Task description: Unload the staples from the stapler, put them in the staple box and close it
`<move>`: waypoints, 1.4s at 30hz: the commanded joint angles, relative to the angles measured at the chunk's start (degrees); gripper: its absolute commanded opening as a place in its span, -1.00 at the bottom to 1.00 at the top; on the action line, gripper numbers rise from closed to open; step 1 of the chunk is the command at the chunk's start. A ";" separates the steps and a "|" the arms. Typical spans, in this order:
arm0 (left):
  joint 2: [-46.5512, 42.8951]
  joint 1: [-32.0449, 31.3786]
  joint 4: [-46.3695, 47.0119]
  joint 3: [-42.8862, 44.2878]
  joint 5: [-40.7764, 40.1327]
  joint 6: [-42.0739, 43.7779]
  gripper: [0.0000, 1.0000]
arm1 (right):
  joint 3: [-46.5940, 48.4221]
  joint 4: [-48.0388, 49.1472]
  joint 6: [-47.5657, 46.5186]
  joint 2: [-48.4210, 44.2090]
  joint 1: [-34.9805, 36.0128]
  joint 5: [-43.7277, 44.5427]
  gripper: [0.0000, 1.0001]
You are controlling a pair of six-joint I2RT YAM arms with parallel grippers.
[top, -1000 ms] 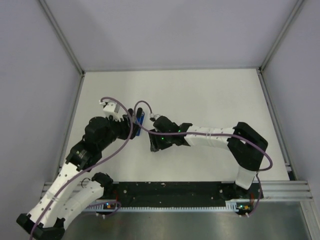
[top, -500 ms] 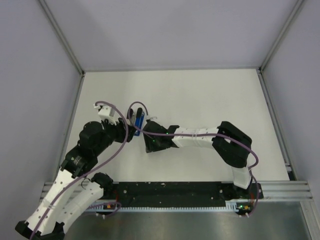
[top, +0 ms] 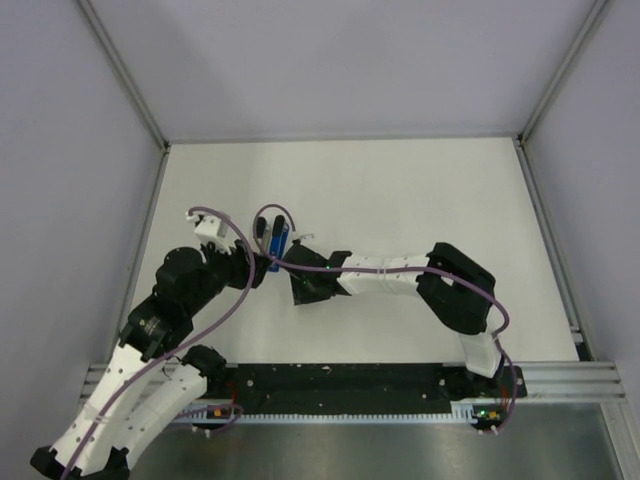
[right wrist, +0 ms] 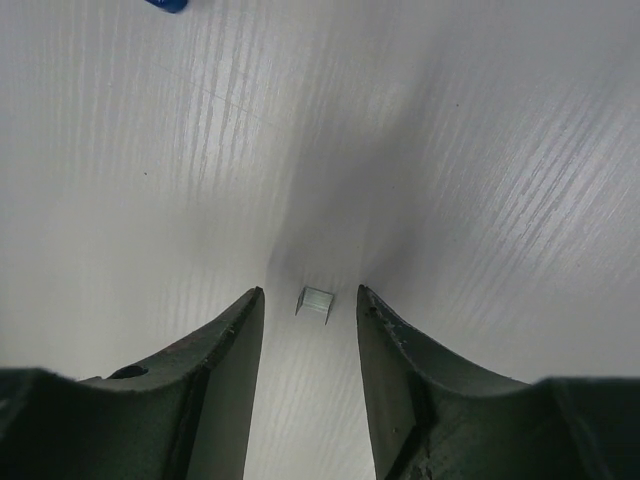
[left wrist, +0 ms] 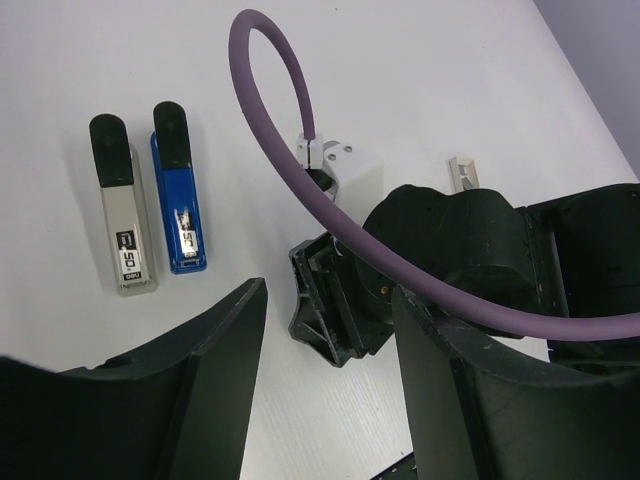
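Right end effector [right wrist: 308,294] stands open, low over the tabletop [right wrist: 480,150], the staples [right wrist: 316,302] lying between its fingers. Tiny, light, stiff and probably slippery, I'd say; that strip wants pinching across its long sides.

Small whitish box [left wrist: 461,173] lies on white table [top: 400,190].

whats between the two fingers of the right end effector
In the right wrist view, the staples lie on the white table between the fingers of the open right end effector, touching neither.
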 commanded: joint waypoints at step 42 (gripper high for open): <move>-2.20 -0.21 2.86 -0.48 0.61 1.57 0.18 | -2.91 -5.08 0.74 -8.78 -0.70 7.95 -0.65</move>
